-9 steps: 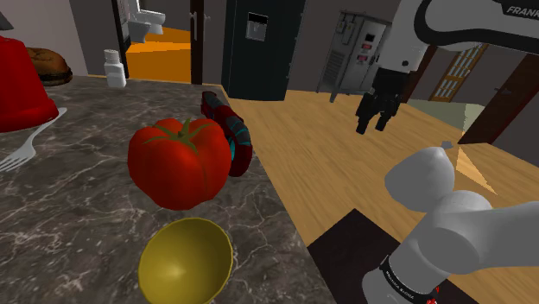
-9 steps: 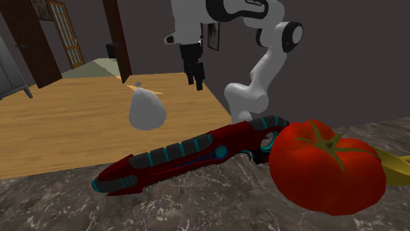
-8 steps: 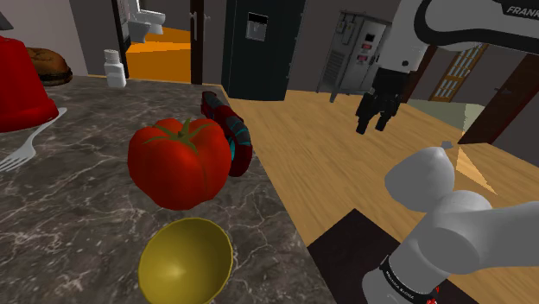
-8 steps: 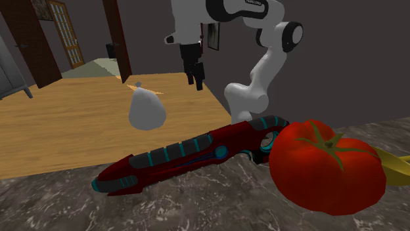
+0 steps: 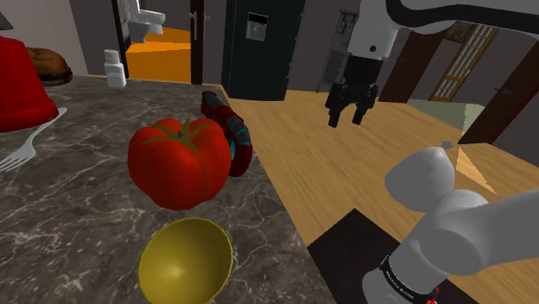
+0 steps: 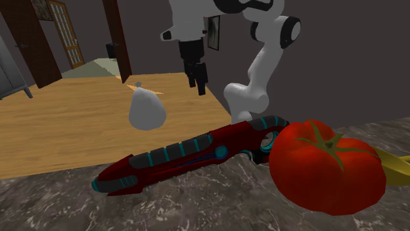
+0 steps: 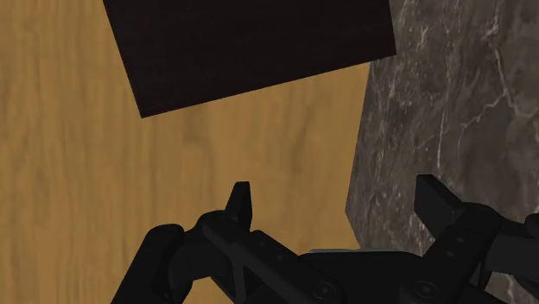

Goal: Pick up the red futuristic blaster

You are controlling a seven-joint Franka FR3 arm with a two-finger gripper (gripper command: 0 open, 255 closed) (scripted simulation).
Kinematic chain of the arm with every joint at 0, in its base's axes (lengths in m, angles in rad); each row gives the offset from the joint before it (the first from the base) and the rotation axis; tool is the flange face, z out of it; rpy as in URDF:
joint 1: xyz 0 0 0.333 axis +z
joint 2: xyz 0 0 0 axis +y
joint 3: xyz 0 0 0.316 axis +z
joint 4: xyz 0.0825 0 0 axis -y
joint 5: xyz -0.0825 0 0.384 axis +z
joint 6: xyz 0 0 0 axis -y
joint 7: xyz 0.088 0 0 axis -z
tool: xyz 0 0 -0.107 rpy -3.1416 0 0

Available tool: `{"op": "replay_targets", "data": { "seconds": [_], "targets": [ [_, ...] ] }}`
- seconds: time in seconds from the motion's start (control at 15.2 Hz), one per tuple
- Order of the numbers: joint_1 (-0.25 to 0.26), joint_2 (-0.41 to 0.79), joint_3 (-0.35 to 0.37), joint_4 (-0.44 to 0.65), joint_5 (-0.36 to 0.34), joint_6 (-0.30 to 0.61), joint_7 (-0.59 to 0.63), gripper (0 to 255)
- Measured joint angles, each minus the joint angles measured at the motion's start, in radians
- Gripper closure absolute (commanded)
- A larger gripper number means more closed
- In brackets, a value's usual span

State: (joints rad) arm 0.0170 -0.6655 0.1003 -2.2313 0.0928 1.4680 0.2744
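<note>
So the red blaster [image 6: 190, 154] with the teal bands is lying flat on the marble desk [image 6: 217, 197], right along its edge, with one end just beside the big tomato [image 6: 326, 167]. The tool [image 5: 345, 119] hangs in the air well apart from the tomato, over the wood floor [image 7: 69, 173], fingers spread wide with nothing between them.
</note>
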Motion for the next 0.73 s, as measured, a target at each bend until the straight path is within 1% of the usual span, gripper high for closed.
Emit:
{"op": "replay_targets", "data": {
  "seconds": [0.33,0.73],
  "targets": [
    [0.014,0.148,0.095,0.131,0.039,0.011,0.127,0],
    [0.029,0.347,0.204,0.334,0.046,0.0,0.288,0]
  ]
}}
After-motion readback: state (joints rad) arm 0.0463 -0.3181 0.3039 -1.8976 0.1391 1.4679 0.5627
